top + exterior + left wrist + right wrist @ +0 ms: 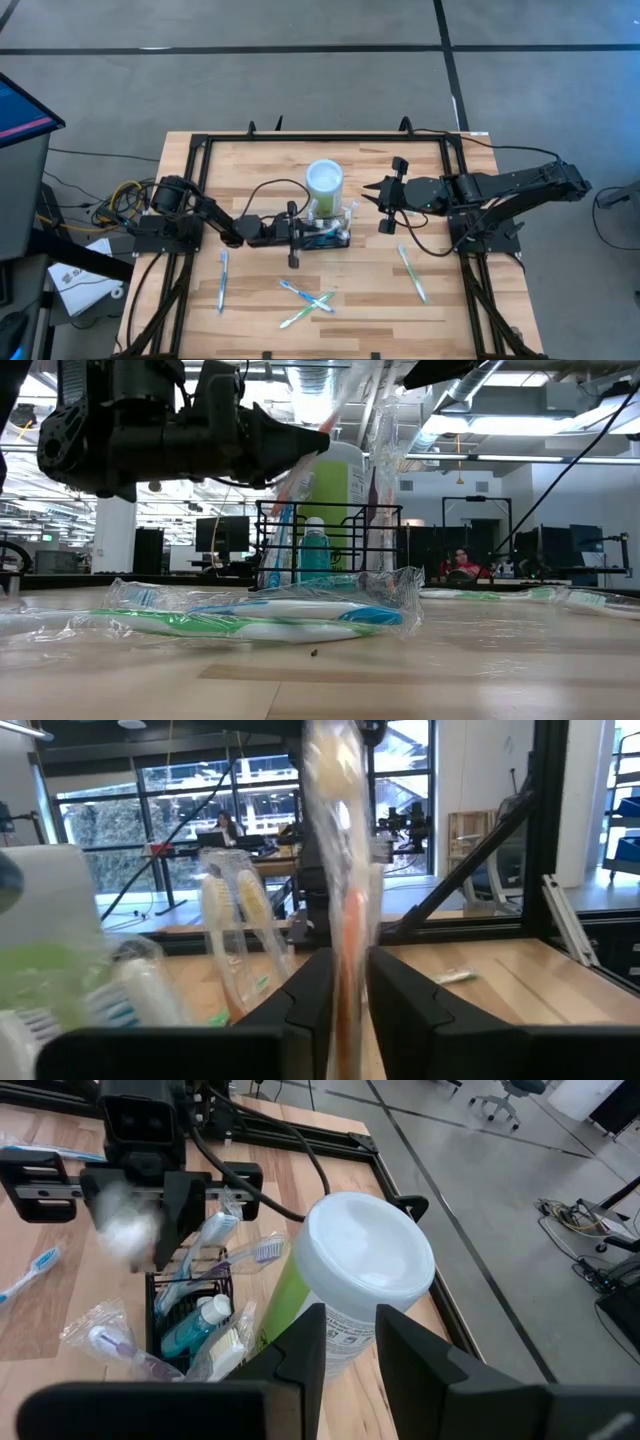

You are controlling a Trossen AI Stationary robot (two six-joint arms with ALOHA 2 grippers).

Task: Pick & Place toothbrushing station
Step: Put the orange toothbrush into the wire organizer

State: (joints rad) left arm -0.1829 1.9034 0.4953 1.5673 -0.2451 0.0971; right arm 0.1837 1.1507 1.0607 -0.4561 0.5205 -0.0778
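Note:
The black wire-mesh caddy stands mid-table and holds wrapped toothbrushes and a small teal bottle; it also shows in the low view and the right wrist view. A lime-green canister with a white lid stands against the caddy's far side. My left gripper is at the caddy's left side, part open around a wrapped orange-handled toothbrush. My right gripper hovers right of the canister, its fingers a little apart and empty. My left gripper has the wrapped toothbrush's handle between its two fingers, in the clear wrapper. The fingers come level from the table's left and lie across the brush. The brush stands near upright, leaning, and its lower end reaches down into the caddy.
Loose wrapped toothbrushes lie on the table: one near left, a crossed pair near the front, one at the right. A black frame runs round the tabletop. Bare wood shows at the far left and near right.

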